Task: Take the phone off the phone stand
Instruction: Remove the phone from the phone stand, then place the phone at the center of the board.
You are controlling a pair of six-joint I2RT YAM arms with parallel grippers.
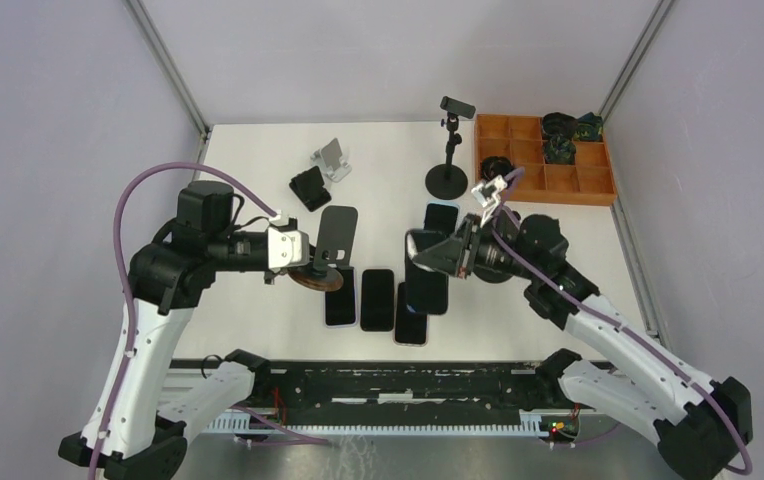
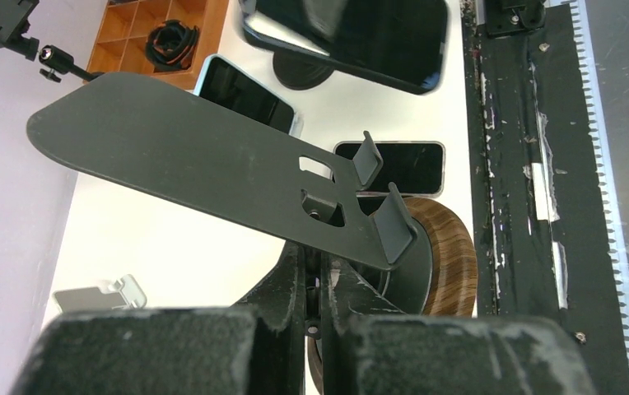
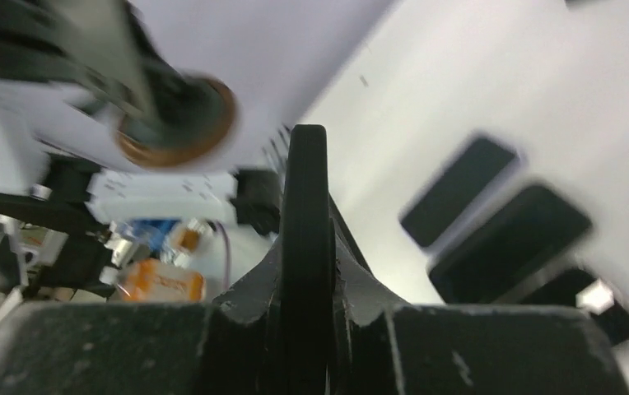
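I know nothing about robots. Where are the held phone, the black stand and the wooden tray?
phone (image 1: 426, 285): top external view, lower half of its dark face.
phone stand (image 2: 188, 156): left wrist view, middle of its flat black back plate.
wooden tray (image 1: 561, 181): top external view, floor of a bare compartment.

The left claw grips the phone stand low down, near its round wooden base, with the black plate tilted up. The right claw clamps the phone just beside the stand, apart from it. Other phones lie flat on the white surface between them.
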